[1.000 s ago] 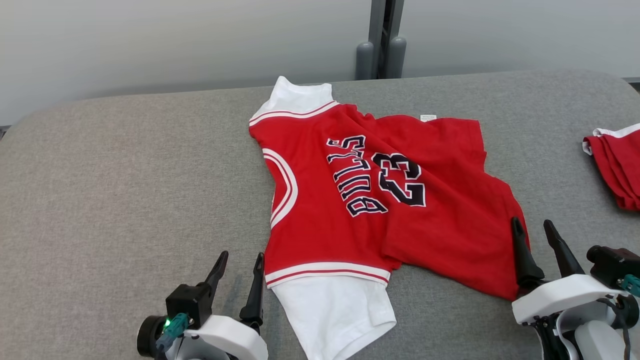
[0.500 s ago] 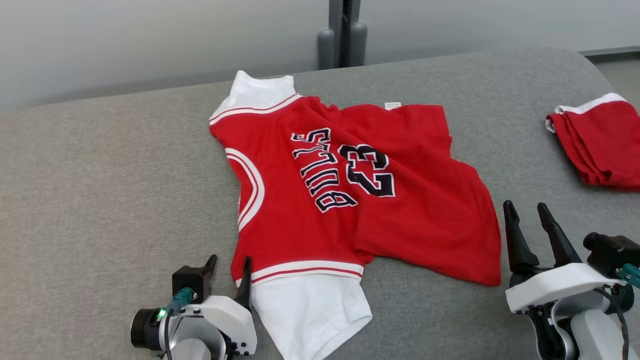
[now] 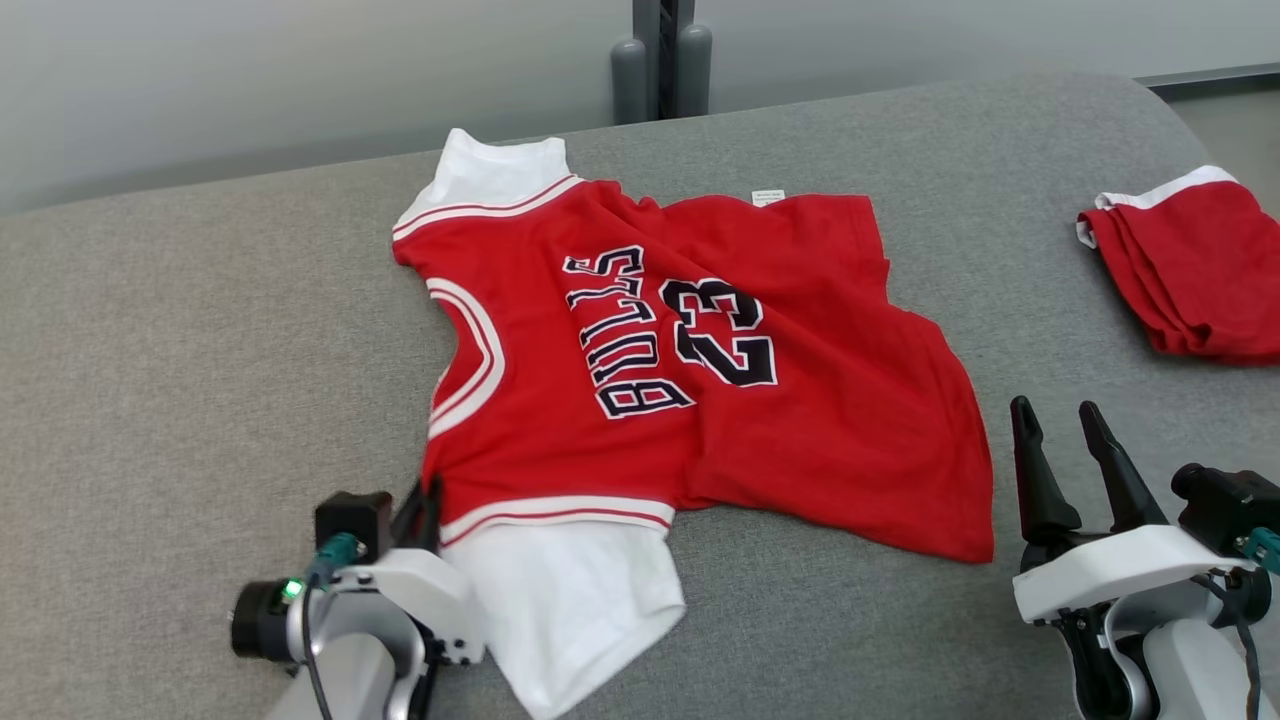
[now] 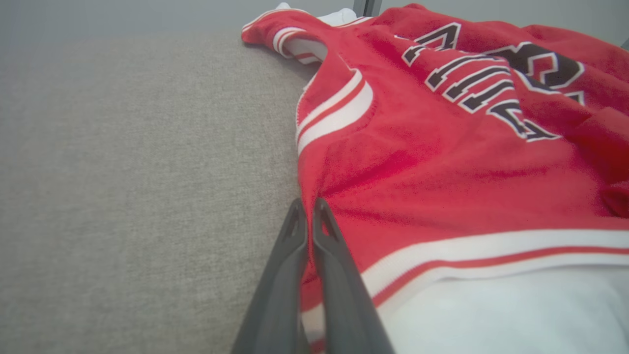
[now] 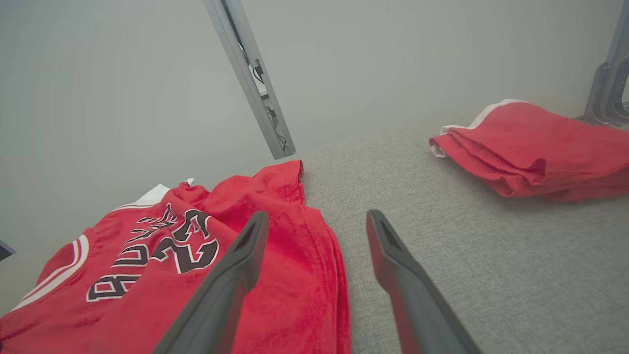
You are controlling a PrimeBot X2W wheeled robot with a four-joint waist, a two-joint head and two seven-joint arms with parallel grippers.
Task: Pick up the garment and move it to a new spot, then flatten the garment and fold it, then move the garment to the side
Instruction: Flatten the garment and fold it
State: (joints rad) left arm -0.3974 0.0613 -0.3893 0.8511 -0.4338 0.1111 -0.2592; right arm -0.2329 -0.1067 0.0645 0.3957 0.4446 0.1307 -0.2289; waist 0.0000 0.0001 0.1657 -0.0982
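The garment [image 3: 800, 430] is a red jersey with "BULLS 23" in black and white sleeves, lying spread and wrinkled on the grey padded table [image 3: 200, 350]. My left gripper [image 3: 425, 500] is at the garment's near left edge, just above the white-striped sleeve seam. In the left wrist view its fingers [image 4: 324, 265] are pressed together with a sliver of the red garment [image 4: 442, 162] pinched between them. My right gripper [image 3: 1055, 420] stands open just right of the garment's near right corner. In the right wrist view the right gripper [image 5: 317, 219] hovers over the garment's edge [image 5: 304, 275] with nothing between its fingers.
A second red garment [image 3: 1190, 270], folded with a white trim, lies at the table's far right edge [image 5: 535, 147]. A grey metal post [image 3: 655, 60] stands behind the table against a pale wall. Bare table surface stretches to the left of the jersey.
My left gripper has moved onto the garment's left edge and shut on it. The head camera has turned, shifting the whole picture. The right gripper stays open.
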